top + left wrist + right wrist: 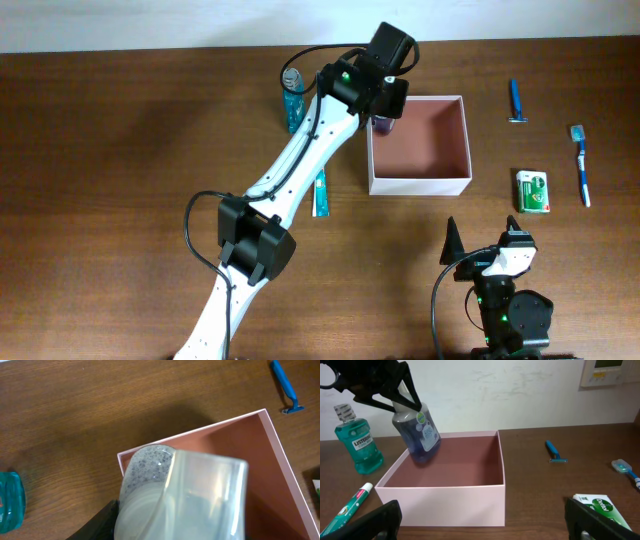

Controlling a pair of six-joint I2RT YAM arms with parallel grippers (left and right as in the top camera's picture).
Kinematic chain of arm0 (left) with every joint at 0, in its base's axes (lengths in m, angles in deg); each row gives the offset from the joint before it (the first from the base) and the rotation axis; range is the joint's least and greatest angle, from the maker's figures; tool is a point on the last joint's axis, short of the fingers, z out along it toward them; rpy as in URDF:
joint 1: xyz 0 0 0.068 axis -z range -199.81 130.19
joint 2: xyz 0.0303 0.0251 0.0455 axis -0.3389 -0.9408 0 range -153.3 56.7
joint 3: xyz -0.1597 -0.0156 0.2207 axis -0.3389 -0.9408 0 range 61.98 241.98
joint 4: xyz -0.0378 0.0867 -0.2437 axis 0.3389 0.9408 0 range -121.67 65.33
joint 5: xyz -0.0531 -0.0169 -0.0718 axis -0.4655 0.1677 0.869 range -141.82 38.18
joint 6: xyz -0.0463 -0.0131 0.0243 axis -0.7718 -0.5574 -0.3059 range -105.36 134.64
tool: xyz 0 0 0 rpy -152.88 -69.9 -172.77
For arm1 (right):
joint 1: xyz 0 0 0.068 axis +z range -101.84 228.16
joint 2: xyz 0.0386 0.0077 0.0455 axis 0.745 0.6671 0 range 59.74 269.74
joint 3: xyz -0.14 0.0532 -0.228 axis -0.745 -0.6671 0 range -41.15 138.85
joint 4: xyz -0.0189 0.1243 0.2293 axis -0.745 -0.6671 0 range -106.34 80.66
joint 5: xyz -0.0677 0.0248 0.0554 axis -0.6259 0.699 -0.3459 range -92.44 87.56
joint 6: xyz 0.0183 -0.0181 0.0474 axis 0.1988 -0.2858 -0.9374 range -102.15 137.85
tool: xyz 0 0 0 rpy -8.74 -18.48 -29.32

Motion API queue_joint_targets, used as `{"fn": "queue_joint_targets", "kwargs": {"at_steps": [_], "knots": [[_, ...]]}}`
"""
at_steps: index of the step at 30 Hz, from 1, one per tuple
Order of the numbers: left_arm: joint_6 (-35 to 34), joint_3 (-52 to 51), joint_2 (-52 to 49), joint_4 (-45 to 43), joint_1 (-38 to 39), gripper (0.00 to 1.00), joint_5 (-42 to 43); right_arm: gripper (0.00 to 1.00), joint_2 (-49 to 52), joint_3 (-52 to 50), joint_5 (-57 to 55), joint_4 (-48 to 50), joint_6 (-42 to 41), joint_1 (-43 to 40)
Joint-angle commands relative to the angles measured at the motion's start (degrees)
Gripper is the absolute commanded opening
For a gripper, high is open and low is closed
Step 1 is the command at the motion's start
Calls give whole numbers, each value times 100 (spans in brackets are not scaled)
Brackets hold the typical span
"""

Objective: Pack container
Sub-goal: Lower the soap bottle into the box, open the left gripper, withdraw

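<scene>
The box [420,184] is open on top and most of its floor is bare. Only the corner nearest the mouthwash bottle [292,102] is taken, where the left gripper [383,120] holds a tilted blue bottle [418,430]. The left arm [300,160] slants across the table [120,150] on that side, the toothpaste tube [321,192] just beside it. On the far side the razor [516,100], toothbrush [581,165] and packet [533,190] lie apart, with bare wood between them. Bare table also separates the box from the right gripper [485,245], its fingers spread wide.
</scene>
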State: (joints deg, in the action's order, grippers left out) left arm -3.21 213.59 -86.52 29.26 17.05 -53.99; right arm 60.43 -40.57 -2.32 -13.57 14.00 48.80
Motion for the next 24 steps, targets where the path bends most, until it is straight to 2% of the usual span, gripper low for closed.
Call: {"fn": "queue_joint_targets", "kwargs": {"at_steps": [1, 24], "knots": [[-55, 122, -46, -109, 11, 37, -63, 99, -33, -26, 11, -31, 46, 48], [-57, 122, -422, -140, 85, 38, -63, 99, -33, -26, 11, -31, 46, 48]]}}
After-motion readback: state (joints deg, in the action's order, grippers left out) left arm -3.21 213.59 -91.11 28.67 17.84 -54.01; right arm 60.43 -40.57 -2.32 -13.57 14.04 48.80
